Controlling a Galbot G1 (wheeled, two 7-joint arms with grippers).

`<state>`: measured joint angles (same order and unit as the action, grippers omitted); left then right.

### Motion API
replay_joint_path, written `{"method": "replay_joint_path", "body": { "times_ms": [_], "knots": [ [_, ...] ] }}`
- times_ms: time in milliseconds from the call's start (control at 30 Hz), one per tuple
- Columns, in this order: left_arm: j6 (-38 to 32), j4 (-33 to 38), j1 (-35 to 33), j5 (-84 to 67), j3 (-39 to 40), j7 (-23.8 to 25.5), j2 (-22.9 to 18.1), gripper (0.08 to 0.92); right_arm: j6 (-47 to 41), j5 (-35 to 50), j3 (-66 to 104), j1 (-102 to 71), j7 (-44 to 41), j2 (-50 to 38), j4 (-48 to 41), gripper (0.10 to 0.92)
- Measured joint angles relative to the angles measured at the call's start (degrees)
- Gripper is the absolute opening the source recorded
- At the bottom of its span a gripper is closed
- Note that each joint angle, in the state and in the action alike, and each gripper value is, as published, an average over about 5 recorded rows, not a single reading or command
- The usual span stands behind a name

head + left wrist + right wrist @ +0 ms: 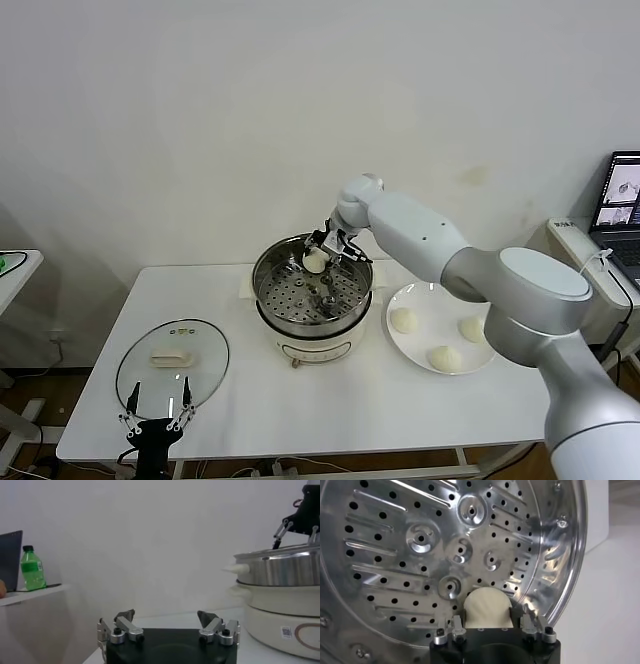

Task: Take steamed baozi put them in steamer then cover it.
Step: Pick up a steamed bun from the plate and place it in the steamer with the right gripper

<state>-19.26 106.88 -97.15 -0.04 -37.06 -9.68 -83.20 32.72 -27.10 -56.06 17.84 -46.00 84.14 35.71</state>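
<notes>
My left gripper [157, 409] hangs spread apart by the table's [330, 415] near edge beside the cover [172, 362], while farther off my right gripper [326, 250] is clamped on one baozi [487, 608] inside the steamer's [315, 300] back rim.

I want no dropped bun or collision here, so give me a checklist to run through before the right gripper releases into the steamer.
1. Right gripper shut on the baozi: ok.
2. Baozi above the steamer, inside its rim: ok.
3. Perforated floor below free of other buns: ok.
4. Baozi touching the floor: cannot tell.
5. Left gripper open, parked at the table's near edge beside the cover, away from the drop: ok.
6. Three buns waiting on the plate: ok.
</notes>
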Motion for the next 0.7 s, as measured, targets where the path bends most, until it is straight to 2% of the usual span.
{"method": "replay_joint_path", "body": {
  "times_ms": [700],
  "knots": [
    [-0.1,-0.2,0.1,0.0,0.1,0.0,0.0,0.823,0.7,1.8,-1.0,0.4,-0.4,0.8,-0.8,0.568]
  ]
}}
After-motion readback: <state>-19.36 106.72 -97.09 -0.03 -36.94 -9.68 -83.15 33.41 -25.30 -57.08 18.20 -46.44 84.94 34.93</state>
